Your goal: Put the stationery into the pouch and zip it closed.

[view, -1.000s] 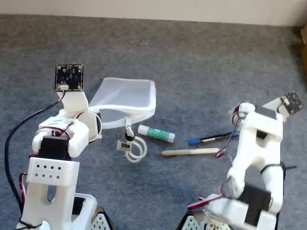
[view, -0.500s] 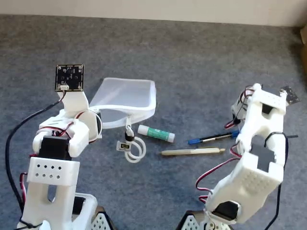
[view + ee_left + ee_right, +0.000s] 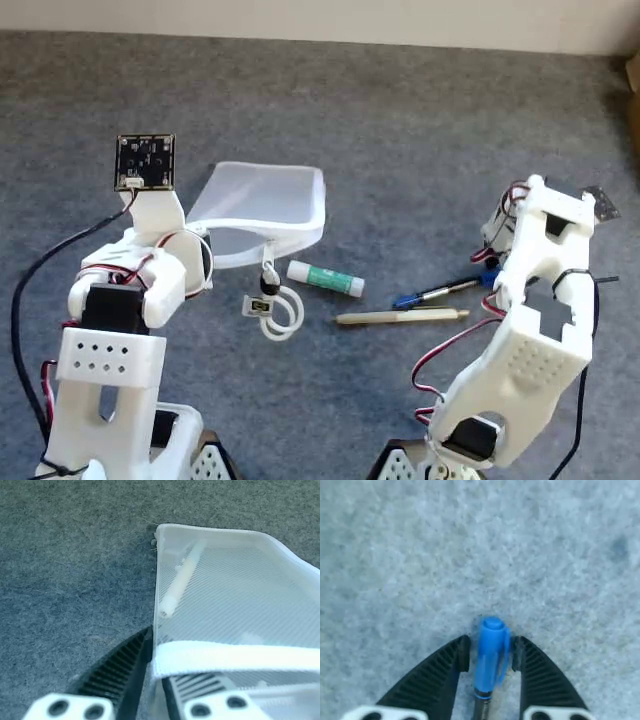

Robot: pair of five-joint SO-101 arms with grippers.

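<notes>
A: Where is the pouch logged?
B: The pouch is recorded left of centre in the high view, on the grey carpet, with its zip edge turned toward the lower edge of the frame. Its white rim is pinched by the left gripper. A white stick is seen through the mesh.
A: And the loose stationery?
B: The glue stick is noted just below the pouch's lower right corner, beside the zip loop. A cream stick is laid to its right. The pen is placed just above that, near it but apart.
A: Right gripper?
B: The right gripper is set at the pen's right end. The blue cap is between its open fingers, and the pen is seen resting on the carpet.
</notes>
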